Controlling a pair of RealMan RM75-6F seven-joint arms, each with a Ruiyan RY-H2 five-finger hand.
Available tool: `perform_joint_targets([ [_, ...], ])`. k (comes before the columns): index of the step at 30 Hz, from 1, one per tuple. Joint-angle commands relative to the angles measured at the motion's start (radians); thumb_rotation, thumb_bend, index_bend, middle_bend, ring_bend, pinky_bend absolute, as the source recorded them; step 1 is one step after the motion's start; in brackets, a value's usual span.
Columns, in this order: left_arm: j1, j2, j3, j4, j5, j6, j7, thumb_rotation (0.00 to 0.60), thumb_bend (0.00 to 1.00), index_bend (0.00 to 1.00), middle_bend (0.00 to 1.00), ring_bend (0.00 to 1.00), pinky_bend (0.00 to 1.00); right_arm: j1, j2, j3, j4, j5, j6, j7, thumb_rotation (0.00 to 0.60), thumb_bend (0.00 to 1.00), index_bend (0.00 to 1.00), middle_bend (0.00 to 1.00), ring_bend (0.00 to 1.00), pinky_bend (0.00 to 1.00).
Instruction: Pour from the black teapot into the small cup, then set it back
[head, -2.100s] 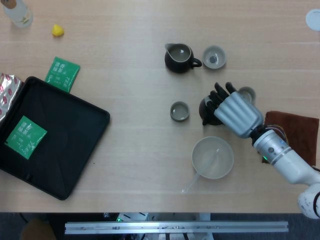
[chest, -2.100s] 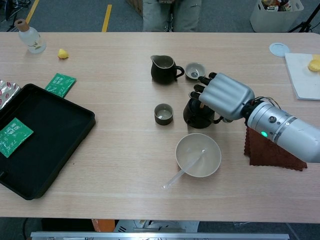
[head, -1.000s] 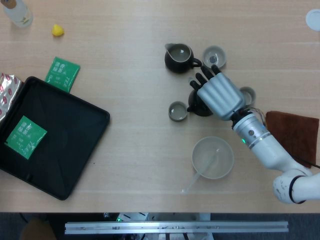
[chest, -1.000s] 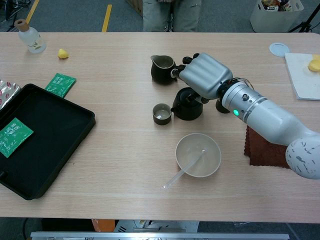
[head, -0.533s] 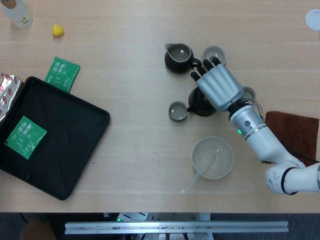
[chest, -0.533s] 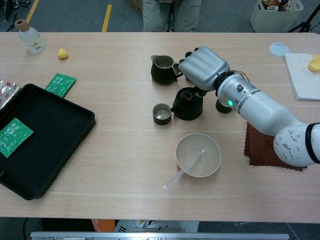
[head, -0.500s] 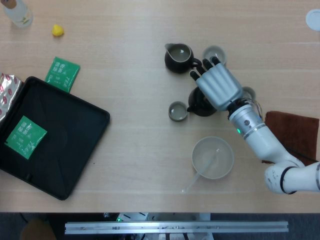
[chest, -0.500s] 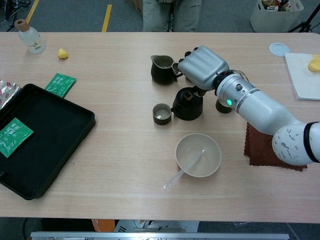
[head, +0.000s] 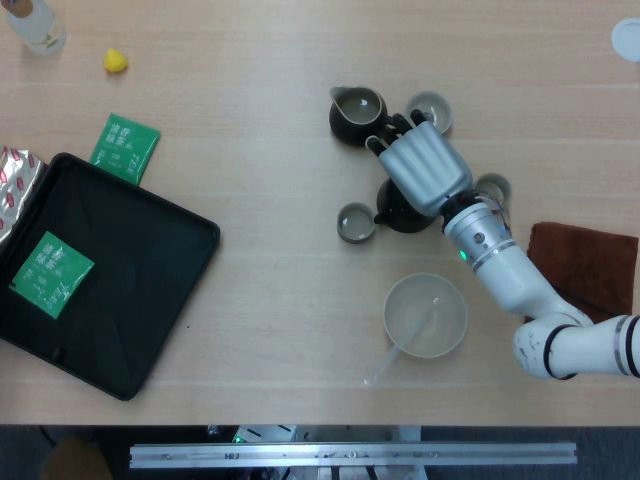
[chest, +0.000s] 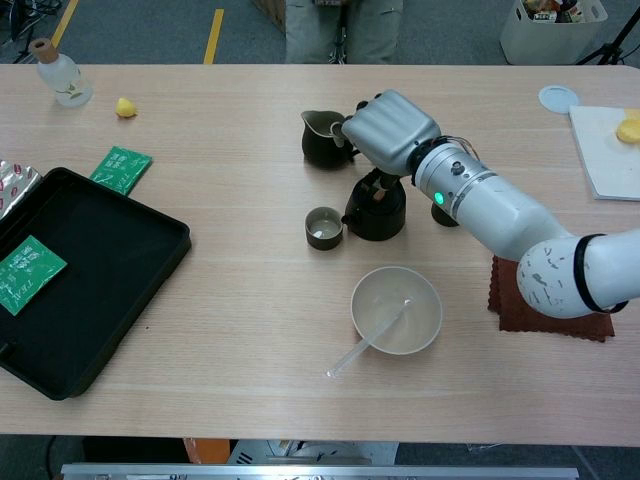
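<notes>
Teapot (chest: 375, 213): standing mid-table, right of centre, spout pointing left at the cup (chest: 324, 227) just beside it. Right hand (chest: 388, 127) is hanging directly above it, fingers reaching down toward its handle side; whether they are gripping cannot be told, since the hand is covering the contact. Left hand is showing in neither view. Pitcher (chest: 323, 137) is sitting behind.

Right hand (head: 422, 172) — palm down, fingers curled

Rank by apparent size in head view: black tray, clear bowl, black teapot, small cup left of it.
1. black tray
2. clear bowl
3. black teapot, partly hidden under the right hand
4. small cup
</notes>
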Motion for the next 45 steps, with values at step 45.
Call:
perform_joint_targets([
  [45,0.003,0.005,0.006,-0.011,0.014,-0.002,0.008,0.600,0.30,0.11,0.17,0.10,0.09,0.103,-0.012,-0.022,-0.018,0.196,0.048,-0.135,0.600,0.26,0.34,0.42,0.29,0.30],
])
